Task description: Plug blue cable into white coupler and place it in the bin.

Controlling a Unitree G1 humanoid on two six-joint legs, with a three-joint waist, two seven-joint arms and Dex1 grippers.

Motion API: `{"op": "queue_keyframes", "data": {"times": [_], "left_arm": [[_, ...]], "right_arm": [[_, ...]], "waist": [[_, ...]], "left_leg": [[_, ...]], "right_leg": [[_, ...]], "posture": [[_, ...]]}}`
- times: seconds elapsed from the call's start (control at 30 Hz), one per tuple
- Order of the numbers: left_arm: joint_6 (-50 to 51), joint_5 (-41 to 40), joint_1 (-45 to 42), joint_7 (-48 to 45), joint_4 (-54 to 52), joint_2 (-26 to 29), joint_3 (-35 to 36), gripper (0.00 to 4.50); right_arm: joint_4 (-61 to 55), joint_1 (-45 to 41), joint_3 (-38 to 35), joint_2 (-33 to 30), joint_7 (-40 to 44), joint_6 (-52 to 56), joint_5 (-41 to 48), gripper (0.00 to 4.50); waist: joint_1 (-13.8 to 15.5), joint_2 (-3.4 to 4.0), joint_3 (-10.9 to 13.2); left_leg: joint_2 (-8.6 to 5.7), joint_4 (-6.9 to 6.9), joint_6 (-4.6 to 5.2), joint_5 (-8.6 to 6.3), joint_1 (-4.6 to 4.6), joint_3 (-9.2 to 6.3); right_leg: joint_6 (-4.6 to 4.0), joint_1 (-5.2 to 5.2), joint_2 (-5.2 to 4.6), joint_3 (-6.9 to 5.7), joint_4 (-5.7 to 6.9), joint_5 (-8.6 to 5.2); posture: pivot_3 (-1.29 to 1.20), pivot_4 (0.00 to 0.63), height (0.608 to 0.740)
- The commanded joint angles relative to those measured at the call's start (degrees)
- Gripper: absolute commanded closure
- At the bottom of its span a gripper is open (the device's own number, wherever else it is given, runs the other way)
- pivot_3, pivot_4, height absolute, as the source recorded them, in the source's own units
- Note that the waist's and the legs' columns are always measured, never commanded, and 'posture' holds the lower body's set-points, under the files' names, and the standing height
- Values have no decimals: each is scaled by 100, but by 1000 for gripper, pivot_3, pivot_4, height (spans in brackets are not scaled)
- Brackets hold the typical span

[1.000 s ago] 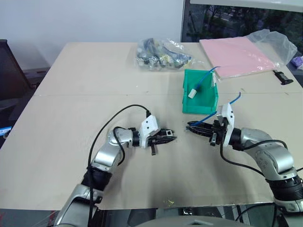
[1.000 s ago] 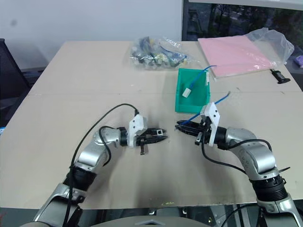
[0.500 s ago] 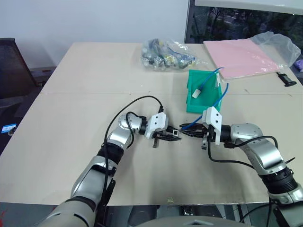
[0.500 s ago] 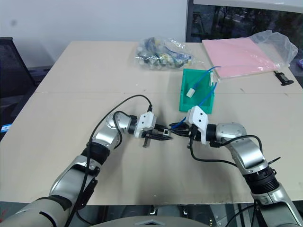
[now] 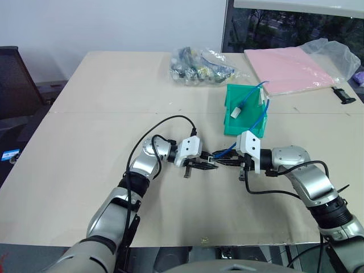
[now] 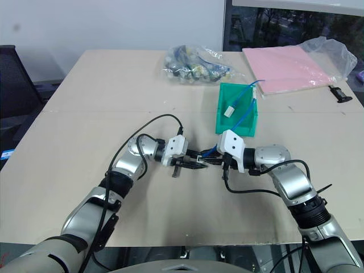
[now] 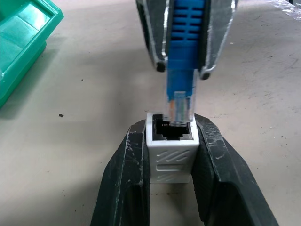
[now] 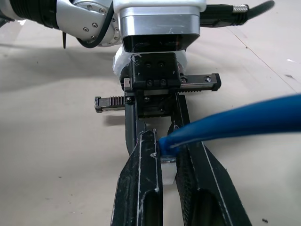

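Note:
My left gripper is shut on the white coupler, with the dark socket facing away from the wrist. My right gripper is shut on the blue cable just behind its clear plug. The two grippers meet tip to tip over the middle of the table. The plug's tip sits at the mouth of the socket, slightly tilted. The cable's free length arcs back over the right gripper. The green bin stands just beyond the right gripper and holds another blue cable with a white coupler.
A clear bag of cables and parts lies at the far middle of the table. A pink sheet in a plastic sleeve and a small black object are at the far right. A dark chair stands left of the table.
The gap between the two grippers has closed: they came together and the plug now meets the coupler's socket. The head camera shifted in the first half second.

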Motion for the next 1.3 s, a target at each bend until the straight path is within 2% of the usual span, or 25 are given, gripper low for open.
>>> {"op": "queue_keyframes", "data": {"times": [0.03, 0.4, 0.67, 0.87, 1.2, 1.3], "left_arm": [[7, 264, 151, -133, 105, -16, -202, 3918], [-10, 252, 118, -117, 159, -67, -168, 3918], [23, 251, 148, -93, 136, -101, -116, 3918], [53, 265, 182, -77, 107, -125, -70, 3918], [120, 254, 208, -17, 67, -217, -20, 3918], [149, 254, 224, -20, 32, -207, 8, 3918]], "right_arm": [[67, -155, 85, -71, 150, -100, -166, 4500], [233, -595, 611, 19, 447, 201, -553, 4500], [646, -227, 1234, -304, 1016, 1294, -626, 4500], [742, -146, 850, 62, 755, 1364, -289, 4500], [1383, -278, 1197, 321, 527, 646, -981, 4500], [1336, -241, 933, 499, 560, 628, -703, 4500]], "waist": [[0, 0, 0], [-3, 0, -3], [2, 11, -83], [-11, 21, -156], [-37, 28, -179], [-75, 25, -179]], "left_leg": [[0, 0, 0, 0, -1, 0], [0, 0, 1, -1, 0, 0], [0, 0, 3, -2, 10, -2], [0, 0, 22, -14, 14, 4], [0, 0, 22, -14, 25, 5], [1, -19, 23, -15, 102, 6]], "right_leg": [[0, 0, 0, -1, -1, 0], [0, 0, -1, -1, -1, 0], [0, 12, -1, -2, -4, 0], [5, 19, -4, 2, -13, -4], [5, 22, -1, 3, -4, -4], [4, 92, 0, 5, -11, -8]], "posture": [[0, 150, 740], [0, 150, 740], [0, 150, 740], [0, 150, 740], [0, 150, 740], [0, 150, 740]]}}
